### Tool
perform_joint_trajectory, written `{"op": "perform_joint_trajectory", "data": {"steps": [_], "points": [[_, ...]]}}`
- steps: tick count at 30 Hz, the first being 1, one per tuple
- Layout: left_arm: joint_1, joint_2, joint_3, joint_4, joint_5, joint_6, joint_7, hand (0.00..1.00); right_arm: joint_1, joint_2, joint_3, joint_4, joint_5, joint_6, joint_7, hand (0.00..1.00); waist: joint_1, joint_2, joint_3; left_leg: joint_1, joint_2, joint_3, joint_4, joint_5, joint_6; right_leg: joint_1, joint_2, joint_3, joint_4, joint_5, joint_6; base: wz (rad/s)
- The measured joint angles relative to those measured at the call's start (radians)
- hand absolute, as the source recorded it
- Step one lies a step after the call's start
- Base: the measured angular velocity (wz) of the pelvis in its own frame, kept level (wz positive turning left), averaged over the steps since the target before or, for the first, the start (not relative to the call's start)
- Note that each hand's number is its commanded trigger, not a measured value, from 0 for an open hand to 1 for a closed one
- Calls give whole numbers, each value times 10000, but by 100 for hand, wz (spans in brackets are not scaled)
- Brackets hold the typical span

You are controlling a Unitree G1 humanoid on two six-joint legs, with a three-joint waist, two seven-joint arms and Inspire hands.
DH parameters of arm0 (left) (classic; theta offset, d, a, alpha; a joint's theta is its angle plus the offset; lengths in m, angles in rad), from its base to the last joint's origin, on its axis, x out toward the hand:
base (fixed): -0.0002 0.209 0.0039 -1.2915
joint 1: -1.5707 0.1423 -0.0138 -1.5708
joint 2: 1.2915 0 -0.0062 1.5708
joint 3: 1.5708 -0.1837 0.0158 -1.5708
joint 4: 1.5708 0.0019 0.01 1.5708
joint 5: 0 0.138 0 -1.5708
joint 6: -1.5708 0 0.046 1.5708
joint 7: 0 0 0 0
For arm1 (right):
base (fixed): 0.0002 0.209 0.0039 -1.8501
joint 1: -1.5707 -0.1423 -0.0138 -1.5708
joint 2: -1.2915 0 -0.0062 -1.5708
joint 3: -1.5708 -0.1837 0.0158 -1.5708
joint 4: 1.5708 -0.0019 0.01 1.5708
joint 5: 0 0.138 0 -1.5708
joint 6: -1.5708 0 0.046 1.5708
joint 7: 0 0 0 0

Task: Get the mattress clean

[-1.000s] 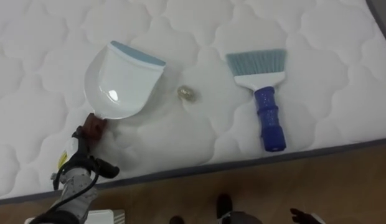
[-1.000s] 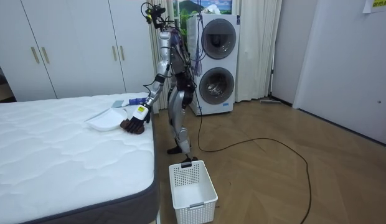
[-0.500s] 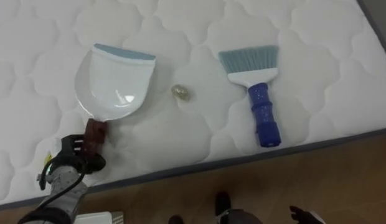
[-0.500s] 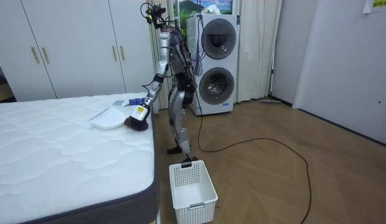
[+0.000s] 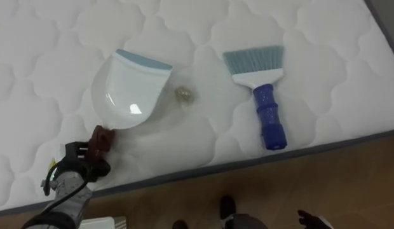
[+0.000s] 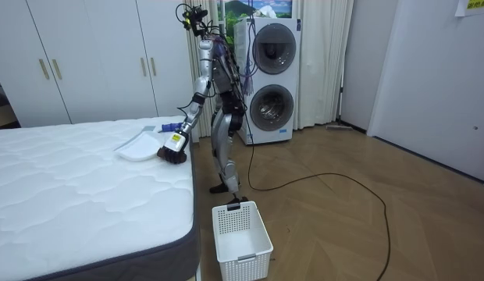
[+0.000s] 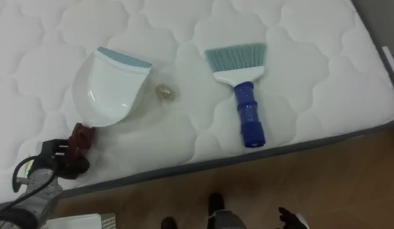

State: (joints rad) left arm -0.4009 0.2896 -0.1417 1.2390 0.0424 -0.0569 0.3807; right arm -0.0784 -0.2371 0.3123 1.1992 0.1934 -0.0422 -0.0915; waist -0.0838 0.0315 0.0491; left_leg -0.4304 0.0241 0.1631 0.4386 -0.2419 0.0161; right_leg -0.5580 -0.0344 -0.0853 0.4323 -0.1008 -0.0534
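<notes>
"What's that mattress (image 5: pixel 311 57) covered in?"
"White quilted cloth. It's matt and puffy between the stitching, with a grey fabric band along its edge."
"And the dustpan (image 5: pixel 130 95)?"
"Smooth white plastic, glossy enough to catch the light. Its lip is a duller blue-grey strip and the handle is reddish-brown."
"The brush (image 5: pixel 262 95)?"
"Shiny blue ribbed plastic handle, white plastic head, fine pale blue-grey bristles."
"That little lump (image 5: pixel 185 95) between them?"
"Crinkled, yellowish, a bit shiny. Foil or a wrapper, I can't tell which."
"The floor (image 5: pixel 349 184)?"
"Wood boards with a satin sheen. The basket (image 6: pixel 243 254) standing on it is white plastic mesh."
</notes>
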Motion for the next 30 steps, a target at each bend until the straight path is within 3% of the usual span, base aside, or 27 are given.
{"op": "perform_joint_trajectory", "data": {"steps": [14,20,23,27,30], "points": [[-21,8,18,77,103,-1,-8,100,-20,21,-1,24,141,40,10,0,3,-42,2,10,5,82,35,37,61,5,20,109,-6,16,26,-1],[-83,43,4,86,894,20,41,100,3,-6,196,22,136,104,5,0,-4,-40,3,-33,28,176,79,36,62,21,-9,52,-43,49,49,2],[-140,50,-12,82,1287,1,185,100,-12,-4,195,19,140,86,-10,0,-13,-9,14,-122,163,251,47,33,67,33,33,-10,-204,143,47,6],[-141,59,-59,78,2175,-165,766,100,-3,-85,160,12,347,-45,-40,0,-2,162,115,-207,181,263,-38,-27,154,-55,29,-71,-192,188,46,1],[-140,109,-17,71,3069,-183,1352,100,3,-146,134,9,406,-127,-53,0,79,268,89,-303,159,307,-89,-22,158,-204,2,-92,-154,215,32,-5]]}}
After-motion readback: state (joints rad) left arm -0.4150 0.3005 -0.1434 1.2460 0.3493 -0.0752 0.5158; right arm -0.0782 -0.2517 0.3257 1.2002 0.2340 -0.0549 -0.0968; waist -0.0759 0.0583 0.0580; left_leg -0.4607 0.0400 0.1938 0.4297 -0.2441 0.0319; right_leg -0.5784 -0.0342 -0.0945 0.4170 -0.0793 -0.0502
